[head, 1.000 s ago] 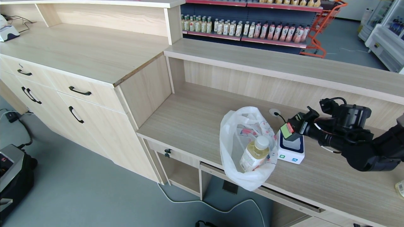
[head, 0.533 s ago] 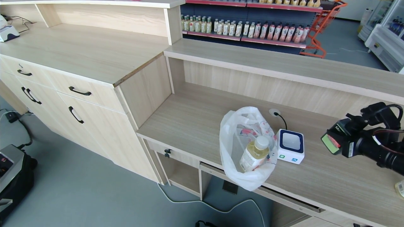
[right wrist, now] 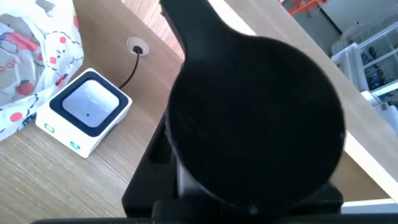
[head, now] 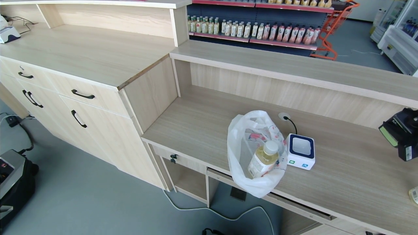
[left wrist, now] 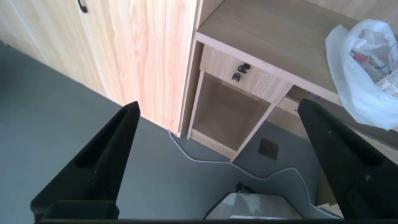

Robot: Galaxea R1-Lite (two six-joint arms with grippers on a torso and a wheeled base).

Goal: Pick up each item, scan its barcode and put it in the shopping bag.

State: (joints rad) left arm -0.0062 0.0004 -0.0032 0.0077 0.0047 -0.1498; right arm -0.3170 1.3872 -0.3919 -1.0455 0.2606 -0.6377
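Pinching a dark, green-faced item (head: pixel 388 135), the right hand (head: pixel 393 134) hangs well apart from the shopping bag (head: pixel 238 140); letting go early would likely drop it onto the counter (head: pixel 343 182) between them.

Pretty clearly a shop: a wooden checkout counter (head: pixel 202 124) is fitted with a scanner (head: pixel 301 151), drinks shelves (head: pixel 258 39) are stocked behind, and an orange trolley (head: pixel 328 36) is parked nearby
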